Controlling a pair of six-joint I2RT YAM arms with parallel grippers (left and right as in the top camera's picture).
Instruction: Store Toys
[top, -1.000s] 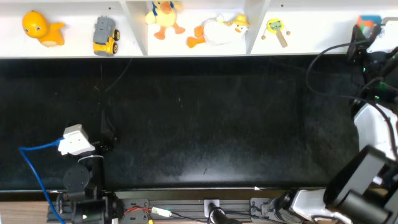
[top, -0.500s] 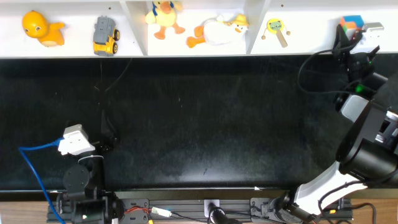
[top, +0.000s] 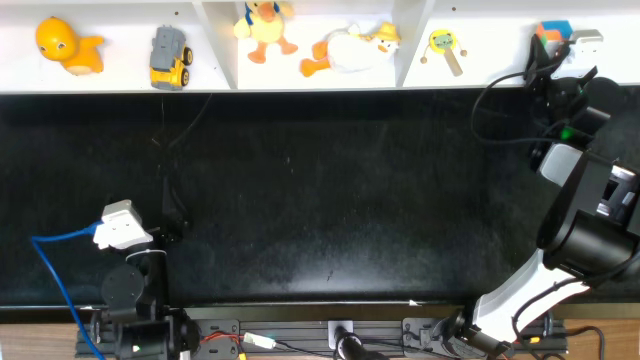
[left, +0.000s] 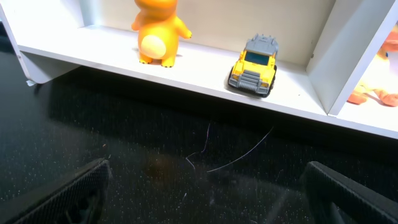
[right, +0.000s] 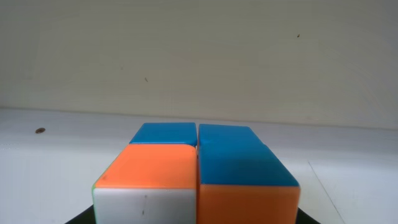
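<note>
So, cube (right: 198, 171): orange, blue and white puzzle cube, sitting in the right gripper (top: 552, 48) at the far-right bay of the white shelf (top: 495, 62), roughly 2 o'clock on the table. Can't tell whether its underside is touching the shelf floor.
Right fingers: closed in on the cube's two sides low down, by the look of it. Only dark slivers of them peek out under it.
Left gripper (left: 206, 168): parked around 8 o'clock, fingers spread wide with nothing in them, above the black mat (top: 320, 190).
How it'll handle: my guess is light, hard plastic with glossy faces, so a bit slippery. The layers may twist, so squeeze flat on opposite faces, centred, not on a corner or edge.
Risk: let it go tilted and it could tumble off the shelf lip toward the mat.
Neighbours: a rattle (top: 443, 45) shares the bay at the cube's 9 o'clock. An orange dinosaur-like figure and a yellow truck (left: 254, 62) sit in the bay out at 10 to 11 o'clock.
</note>
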